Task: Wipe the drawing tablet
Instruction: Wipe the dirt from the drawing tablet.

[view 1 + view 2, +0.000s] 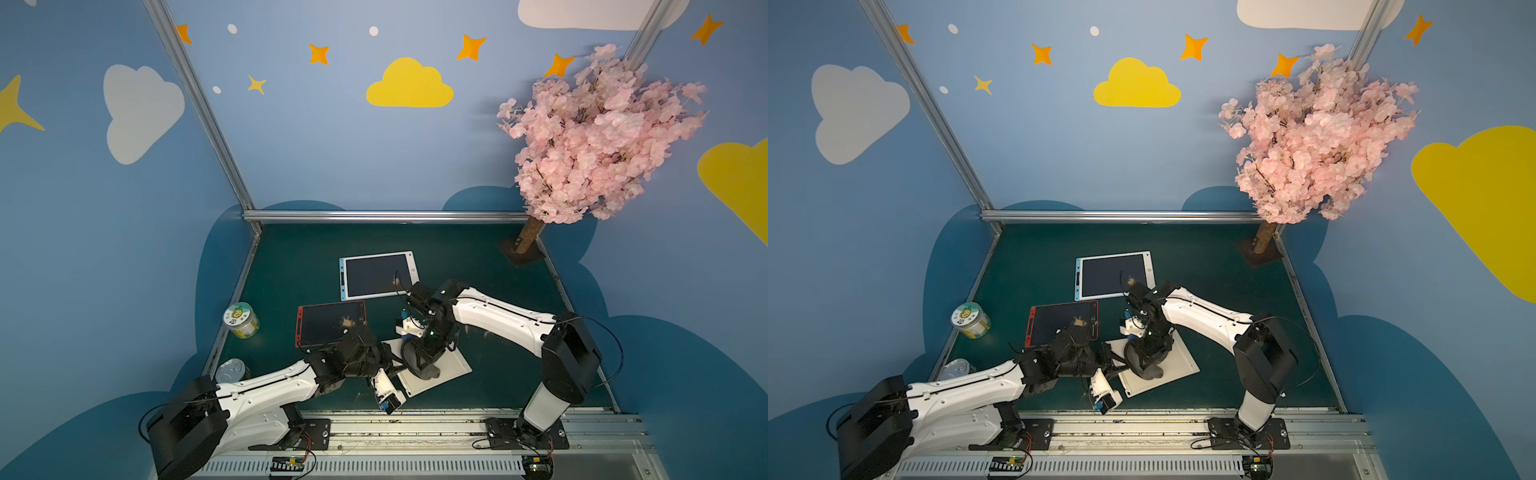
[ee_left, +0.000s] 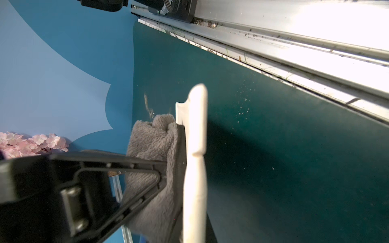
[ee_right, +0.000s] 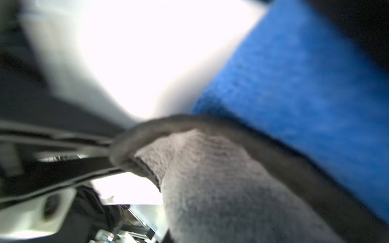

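Site: green bench (image 1: pixel 291 270); both arms meet near the middle of its front edge.
Tablet: white tablet (image 1: pixel 455 365) is held tilted off the bench near the front edge, skewed to it. In both top views its face looks plain white where it is not covered.
Cloth: grey cloth (image 1: pixel 426 374) bunched on the tablet's face, on the half toward the left arm.
Left gripper: left gripper (image 2: pixel 185 151) clamped on the tablet's edge; in the left wrist view one black finger lies on top, the far finger is hidden behind the rim.
Right gripper: right gripper (image 1: pixel 428 349) clenched on the cloth from above; the right wrist view is blurred but shows grey pile close up.
Handling, tablet: likely thin, stiff and light, with a slick face; I expect it to skate on the bench unless pinned. Hold by the frame rim, not the screen.
Handling, cloth: soft, fluffy and prone to folding; a pinch at the top of the bunch lets the loose part drag flat.
Risk: hard downward pressure could flex the screen.
Nearby: red tablet (image 1: pixel 330 324) and blue tablet (image 1: pixel 378 274) sit farther back, each with brownish specks.
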Controlling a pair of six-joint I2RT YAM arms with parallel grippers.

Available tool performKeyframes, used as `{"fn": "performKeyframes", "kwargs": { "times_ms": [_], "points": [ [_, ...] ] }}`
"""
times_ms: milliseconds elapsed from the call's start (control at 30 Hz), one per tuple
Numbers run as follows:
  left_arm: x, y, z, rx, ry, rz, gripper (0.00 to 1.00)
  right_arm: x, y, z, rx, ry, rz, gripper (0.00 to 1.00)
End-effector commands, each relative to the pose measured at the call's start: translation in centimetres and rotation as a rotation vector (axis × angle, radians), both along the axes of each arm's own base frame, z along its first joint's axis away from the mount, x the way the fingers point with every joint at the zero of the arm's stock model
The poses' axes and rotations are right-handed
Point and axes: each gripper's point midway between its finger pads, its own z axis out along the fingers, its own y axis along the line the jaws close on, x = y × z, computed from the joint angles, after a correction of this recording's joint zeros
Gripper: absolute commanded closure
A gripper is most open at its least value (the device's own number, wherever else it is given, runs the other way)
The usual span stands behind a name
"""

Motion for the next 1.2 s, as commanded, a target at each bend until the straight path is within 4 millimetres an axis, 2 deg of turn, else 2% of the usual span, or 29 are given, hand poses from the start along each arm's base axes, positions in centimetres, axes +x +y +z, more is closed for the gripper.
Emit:
{"fn": "performKeyframes", "kwargs": {
  "times_ms": [0,100,167,233,367,467,600,733,867,967,1067,1167],
  "points": [
    [0.2,-1.0,2.6,-0.080,-0.024,-0.011,0.97,2.5,-5.2,-3.3,-0.226,-0.054,-0.146,1.00],
    [0.1,-0.9,2.6,-0.082,-0.026,-0.008,0.97,3.3,-8.4,-4.4,-0.362,-0.100,-0.188,1.00],
    [0.1,-0.8,2.6,-0.079,-0.027,-0.006,0.97,3.2,-9.1,-4.6,-0.389,-0.113,-0.190,1.00],
    [0.1,-0.7,2.7,-0.077,-0.026,-0.005,0.97,2.8,-8.9,-4.6,-0.390,-0.123,-0.179,1.00],
    [0.1,-0.5,2.7,-0.077,-0.024,0.003,0.97,0.7,-6.2,-3.7,-0.300,-0.087,-0.089,1.00],
    [0.1,-0.5,2.7,-0.079,-0.026,0.006,0.97,-2.3,-3.9,-2.8,-0.220,-0.020,-0.001,1.00],
    [0.1,-0.5,2.6,-0.074,-0.024,0.003,0.97,-5.8,-0.6,0.8,-0.020,0.077,0.053,1.00],
    [0.0,-0.5,2.6,-0.075,-0.024,0.001,0.97,-7.2,1.4,5.1,0.131,0.108,0.071,1.00],
    [0.0,-0.5,2.7,-0.076,-0.026,0.000,0.97,-7.5,2.4,7.0,0.198,0.126,0.076,1.00],
    [0.0,-0.5,2.8,-0.079,-0.029,0.000,0.97,-7.2,2.5,6.5,0.187,0.126,0.066,1.00],
    [0.0,-0.5,2.9,-0.079,-0.030,0.000,0.97,-6.2,1.5,4.4,0.112,0.127,0.015,1.00],
    [0.0,-0.4,2.9,-0.080,-0.033,0.003,0.97,-4.5,-0.8,1.4,0.014,0.143,-0.089,1.00]
  ]
}}
